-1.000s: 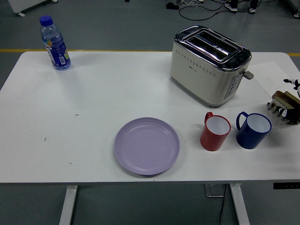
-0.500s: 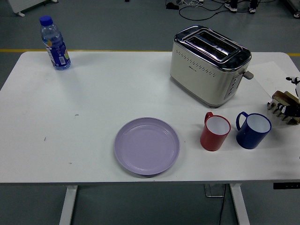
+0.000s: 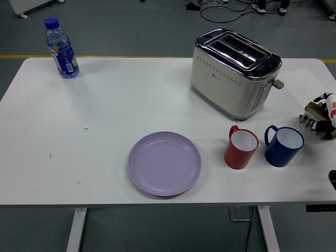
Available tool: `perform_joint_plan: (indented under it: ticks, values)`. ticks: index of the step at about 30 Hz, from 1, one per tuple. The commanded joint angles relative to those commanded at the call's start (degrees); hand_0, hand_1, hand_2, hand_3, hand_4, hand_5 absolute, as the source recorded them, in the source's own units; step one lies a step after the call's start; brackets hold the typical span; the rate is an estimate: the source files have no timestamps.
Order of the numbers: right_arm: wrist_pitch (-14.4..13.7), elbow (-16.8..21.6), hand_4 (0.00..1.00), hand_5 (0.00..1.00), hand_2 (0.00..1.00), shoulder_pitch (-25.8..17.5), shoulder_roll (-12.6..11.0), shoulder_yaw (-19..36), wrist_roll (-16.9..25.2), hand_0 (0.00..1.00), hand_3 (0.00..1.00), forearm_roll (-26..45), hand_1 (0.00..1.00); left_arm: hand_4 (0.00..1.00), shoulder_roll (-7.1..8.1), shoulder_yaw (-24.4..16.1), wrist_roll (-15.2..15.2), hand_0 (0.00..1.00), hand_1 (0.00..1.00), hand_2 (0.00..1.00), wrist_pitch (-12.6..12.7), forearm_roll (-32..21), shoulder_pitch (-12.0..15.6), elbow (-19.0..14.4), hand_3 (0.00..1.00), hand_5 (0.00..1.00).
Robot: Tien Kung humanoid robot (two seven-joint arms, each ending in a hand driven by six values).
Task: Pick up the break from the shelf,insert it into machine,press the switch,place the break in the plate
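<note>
A small metal shelf point(image 3: 316, 116) holding a brown slice of bread point(image 3: 316, 108) stands at the table's right edge, partly cut off by the picture. A sliver of my right hand point(image 3: 329, 106) shows at the right edge, right over the shelf and bread. A cream and chrome toaster point(image 3: 234, 72) with two empty top slots stands at the back right, its lever point(image 3: 279, 83) up on the right end. A lilac plate point(image 3: 165, 163) lies empty near the front middle. My left hand is out of view.
A red cup point(image 3: 241, 147) and a blue cup point(image 3: 283, 145) stand between the toaster and the front edge, left of the shelf. A water bottle point(image 3: 62, 48) stands at the far left. A dark part of my arm point(image 3: 332, 178) shows at the lower right edge.
My right hand has come further into view over the shelf at the right edge. A dark arm part has appeared at the lower right edge. The objects on the table have not moved.
</note>
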Motion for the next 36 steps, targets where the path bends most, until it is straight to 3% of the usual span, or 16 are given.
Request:
perform_joint_plan:
  ticks: [3,4,6,15,21,22,28,36]
  values:
    - [-1.72,-0.56,0.756,0.139,0.511,0.44,0.09,-0.55,0.09,0.437,0.622,0.0,0.502,0.537,-0.03,-0.04,0.02,0.669,0.628,0.751,0.01,0.08,0.07,0.0,0.716,0.998]
    - [-2.32,-0.79,0.68,0.108,0.465,0.61,0.14,-0.73,0.06,0.403,0.545,0.0,0.461,0.538,-0.04,-0.03,0.02,0.668,0.628,0.749,0.0,0.12,0.09,0.0,0.717,0.998]
    - [-3.13,-1.33,0.68,0.108,0.465,1.02,0.27,-1.05,-0.11,0.403,0.545,0.0,0.461,0.538,-0.05,-0.03,0.03,0.668,0.628,0.749,-0.01,0.19,0.16,0.0,0.717,0.998]
    - [-1.99,-2.67,0.684,0.107,0.458,2.08,0.41,-1.77,-2.21,0.387,0.533,0.0,0.449,0.537,0.03,0.1,-0.11,0.669,0.628,0.75,0.01,-0.04,0.13,0.0,0.716,0.998]
    - [-2.81,-3.22,0.683,0.104,0.455,2.55,0.4,-2.03,-2.59,0.357,0.534,0.0,0.437,0.539,0.1,0.22,-0.15,0.669,0.628,0.75,0.03,-0.39,-0.14,0.0,0.717,0.998]
    - [-3.22,-3.3,0.517,0.002,0.459,2.63,0.36,-2.09,-2.7,0.288,0.522,0.0,0.401,0.536,0.1,0.27,-0.16,0.669,0.628,0.751,0.05,-0.52,-0.16,0.0,0.716,0.998]
    - [-7.1,-3.36,0.505,0.002,0.452,3.07,-0.15,-2.65,-3.39,0.273,0.519,0.0,0.391,0.536,0.08,0.33,-0.14,0.669,0.628,0.751,0.08,-0.68,-0.21,0.0,0.717,0.998]
    - [-15.11,-1.84,0.504,0.002,0.438,3.94,-1.96,-2.71,-1.15,0.278,0.51,0.0,0.371,0.538,0.16,0.12,-0.11,0.669,0.628,0.751,0.04,-0.43,-0.24,0.0,0.716,0.998]
